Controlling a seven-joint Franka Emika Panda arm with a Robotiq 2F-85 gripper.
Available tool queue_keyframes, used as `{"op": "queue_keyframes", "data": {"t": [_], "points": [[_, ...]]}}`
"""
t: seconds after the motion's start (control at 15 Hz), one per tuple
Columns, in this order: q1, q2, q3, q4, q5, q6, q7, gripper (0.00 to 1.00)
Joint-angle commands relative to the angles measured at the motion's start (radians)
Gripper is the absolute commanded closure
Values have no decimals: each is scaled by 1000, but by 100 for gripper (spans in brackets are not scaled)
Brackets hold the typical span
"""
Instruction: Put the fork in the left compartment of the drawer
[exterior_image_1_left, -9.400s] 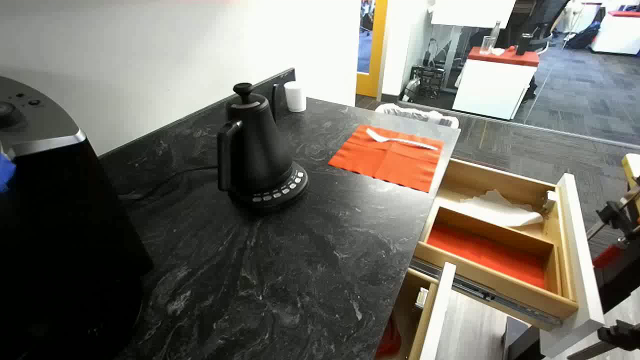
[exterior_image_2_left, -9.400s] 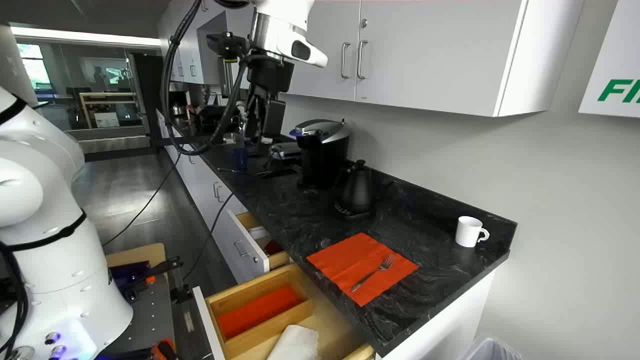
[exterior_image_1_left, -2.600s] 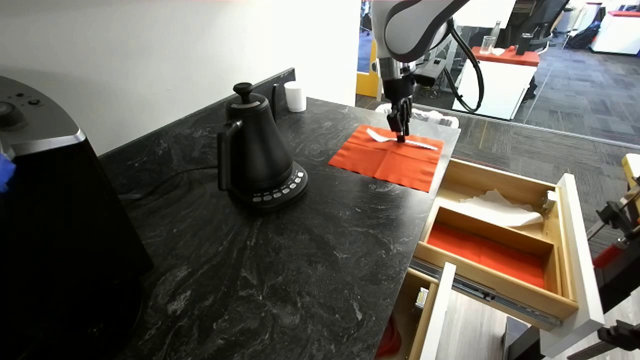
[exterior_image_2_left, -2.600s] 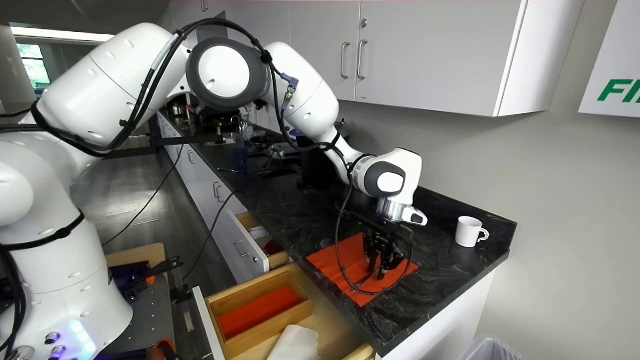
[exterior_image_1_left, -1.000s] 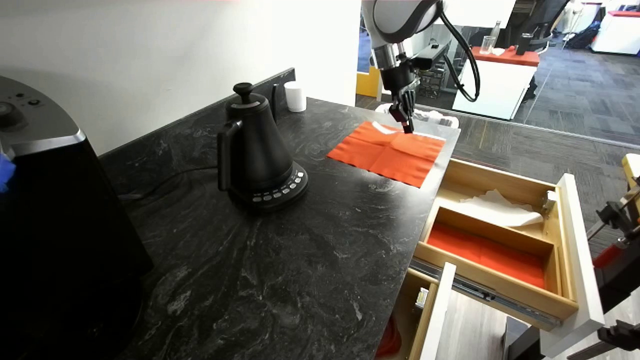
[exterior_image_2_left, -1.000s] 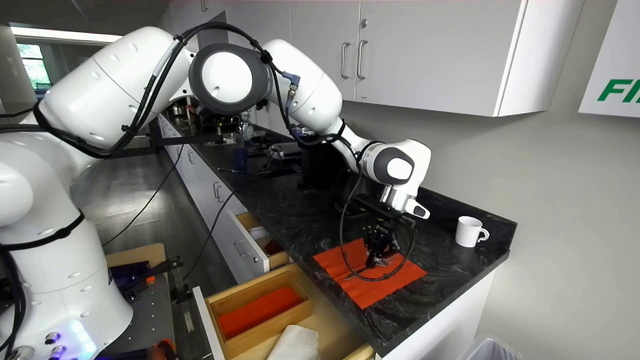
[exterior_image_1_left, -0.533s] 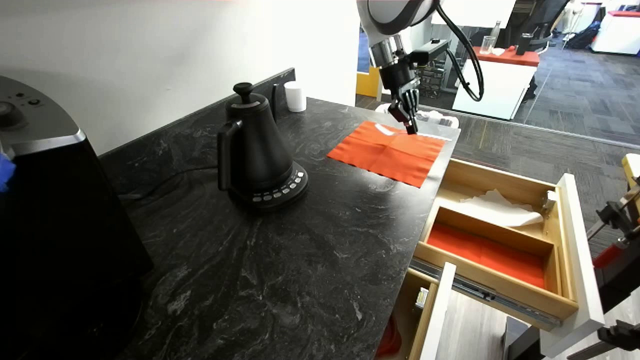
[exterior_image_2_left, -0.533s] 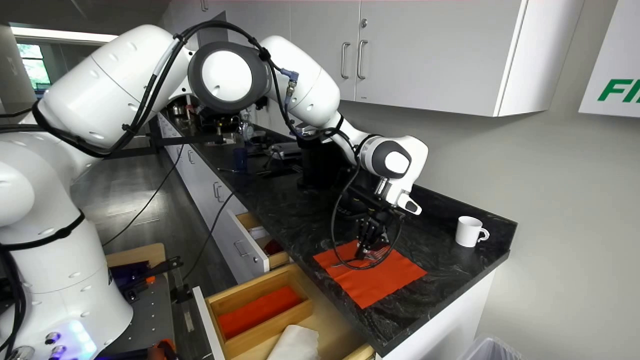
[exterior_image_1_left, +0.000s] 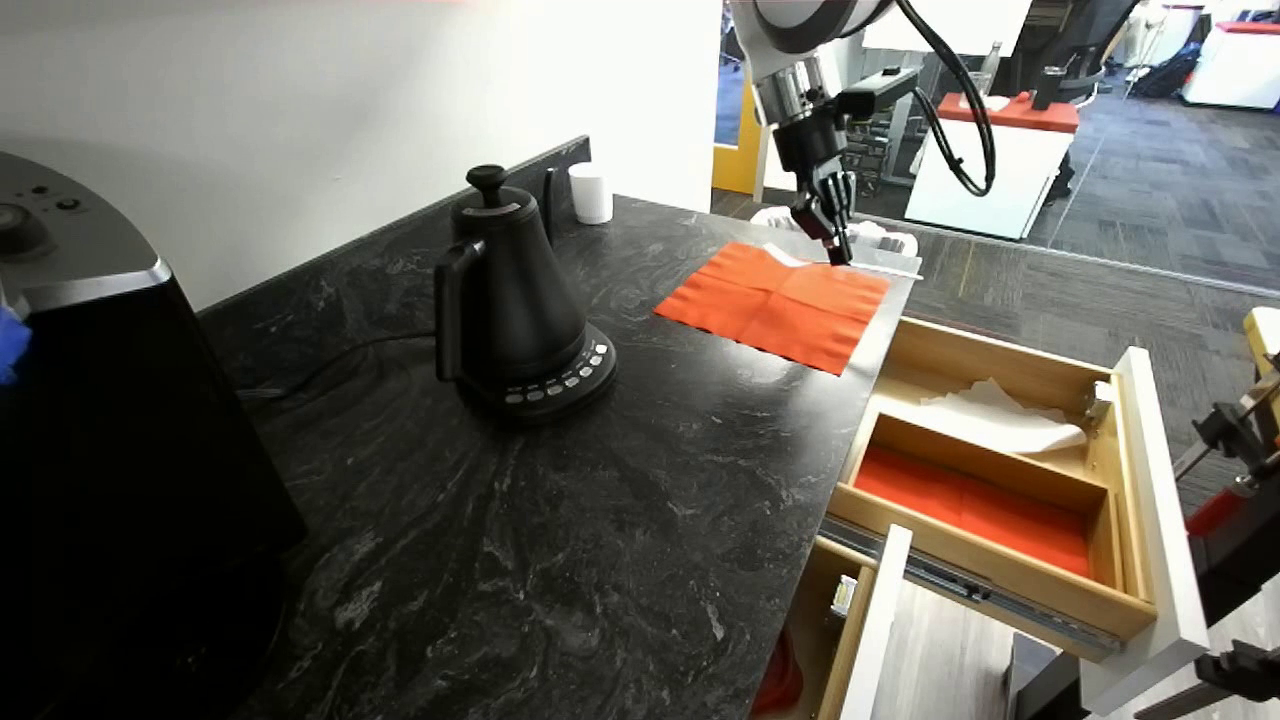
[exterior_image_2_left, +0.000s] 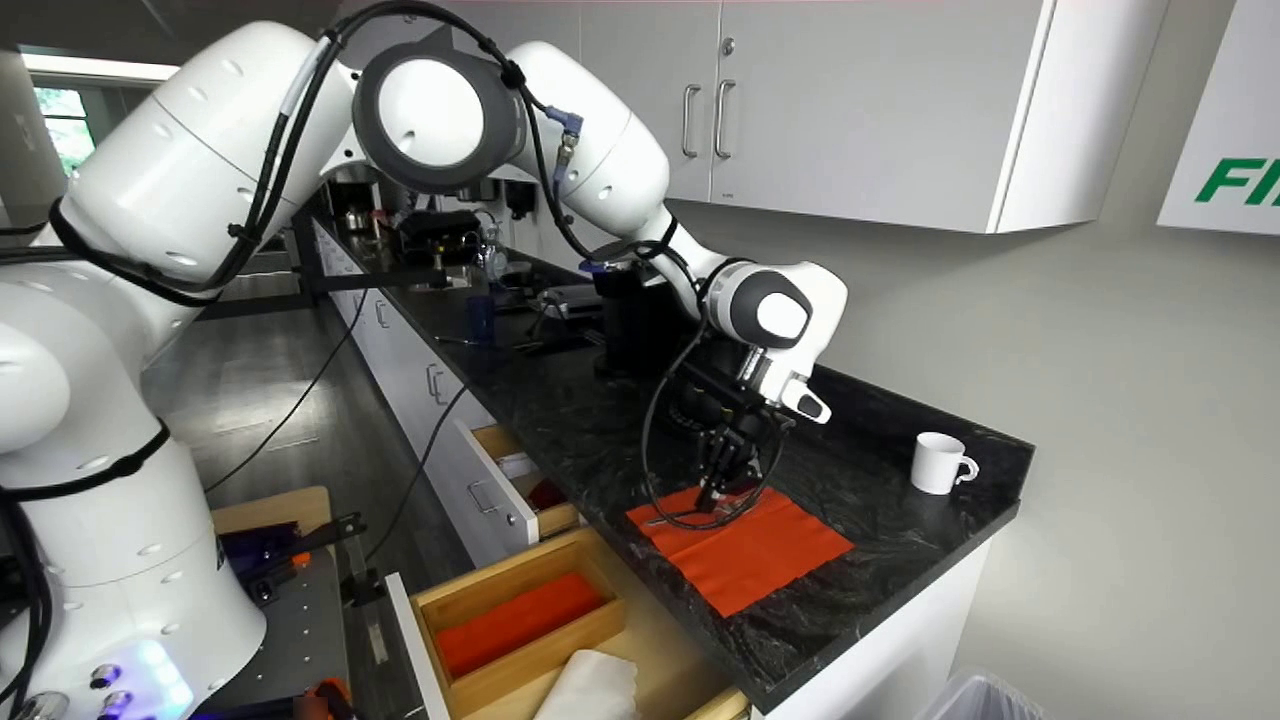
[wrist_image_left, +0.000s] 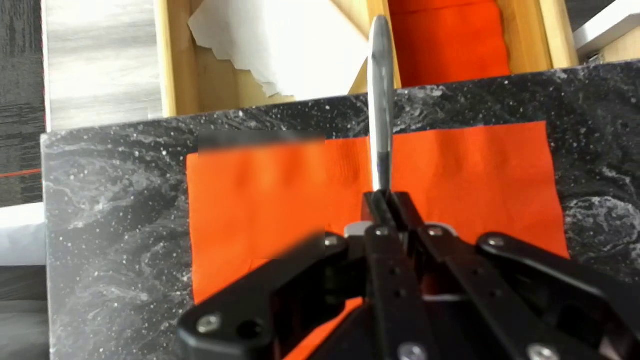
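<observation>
My gripper (wrist_image_left: 387, 197) is shut on the fork (wrist_image_left: 381, 90), gripping its shaft. In the wrist view the silvery handle points away past the counter edge, its tip over the drawer's divider; the tines are hidden. An exterior view shows the fork (exterior_image_1_left: 895, 270) roughly level, seemingly just above the orange napkin, with the gripper (exterior_image_1_left: 840, 258) tilted over it. The pale-wood drawer (exterior_image_1_left: 1170, 500) stands pulled out below the counter. Its left compartment (wrist_image_left: 215, 80) has a pale wood bottom with white paper on it; the section beside it has a red-orange bottom.
The orange napkin (exterior_image_2_left: 740, 565) lies on the black counter (exterior_image_1_left: 600, 520) near its edge. A black kettle (exterior_image_1_left: 515, 290) and a white mug (exterior_image_2_left: 938, 463) stand farther back. A lower drawer (exterior_image_1_left: 880, 630) is partly out. A wooden divider (wrist_image_left: 395, 50) separates the sections.
The gripper first came down over the fork and shut on it; the napkin shifted slightly. Over the last second gripper and fork have moved toward the drawer side, the handle now passing the counter edge.
</observation>
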Motion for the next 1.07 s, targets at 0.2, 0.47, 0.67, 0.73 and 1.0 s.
{"op": "queue_keyframes", "data": {"t": [0.2,0.47,0.67,0.73,1.0], "points": [[13,-241,6,-366,19,110,25,98],[29,-341,11,-552,21,182,25,98],[43,-423,22,-700,36,235,29,98],[45,-450,27,-750,43,241,18,98],[63,-551,46,-936,63,271,14,98]]}}
